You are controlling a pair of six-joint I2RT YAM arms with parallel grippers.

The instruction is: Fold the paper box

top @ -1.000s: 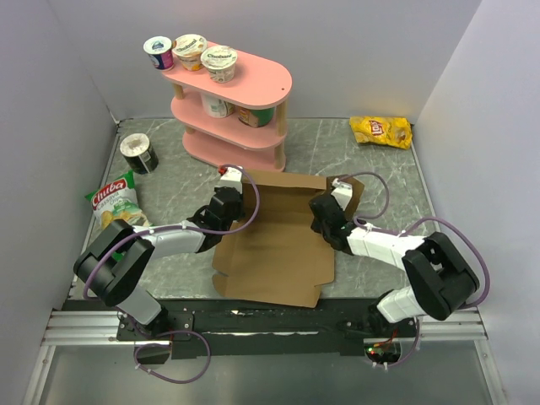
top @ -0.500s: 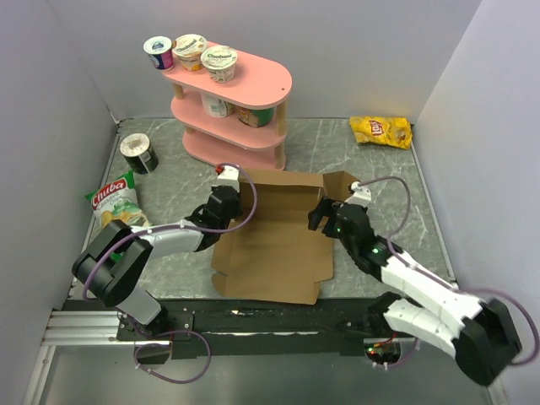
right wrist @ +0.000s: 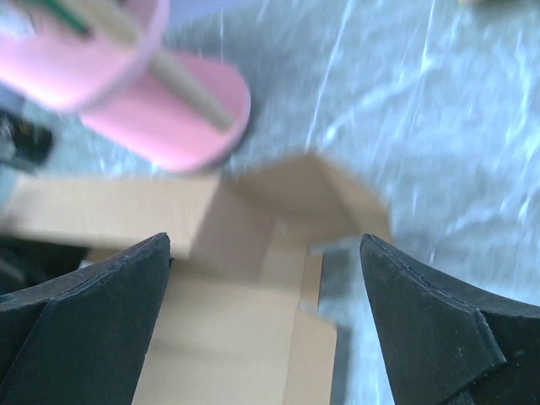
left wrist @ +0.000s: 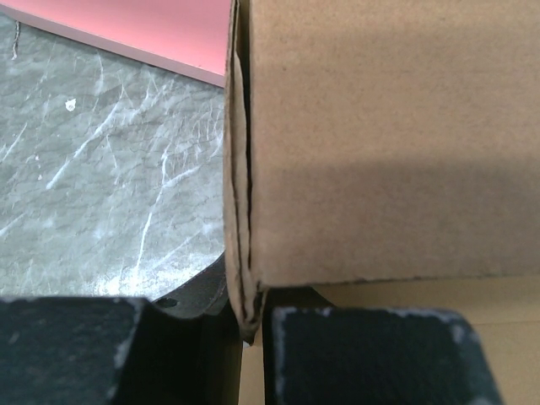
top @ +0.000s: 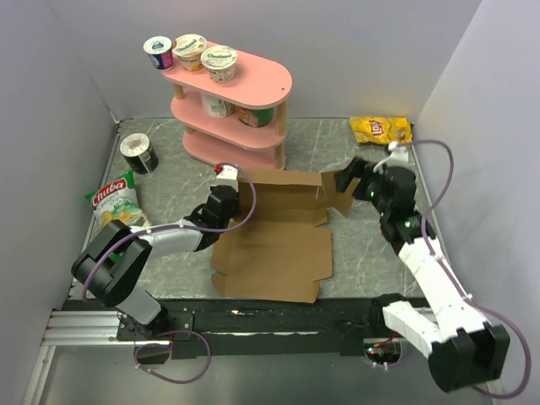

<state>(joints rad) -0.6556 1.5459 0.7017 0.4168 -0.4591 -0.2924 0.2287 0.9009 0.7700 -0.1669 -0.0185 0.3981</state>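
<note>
While the left gripper (left wrist: 251, 327) is clenched on the doubled left end of the raised rear wall, the paper box (top: 274, 245) lies mid-table, its front panel flat; the pink shelf (top: 232, 110) stands just behind that wall; the right gripper (top: 359, 179) hangs released, jaws wide, over the upturned right-rear flap without gripping it; bare table (top: 371, 245) runs along the box's right edge.

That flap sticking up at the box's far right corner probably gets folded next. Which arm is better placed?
Probably the right. The right arm has its jaws open just beside that flap, while the left arm has its jaws shut on the left wall of the paper box, apparently steadying it.
</note>
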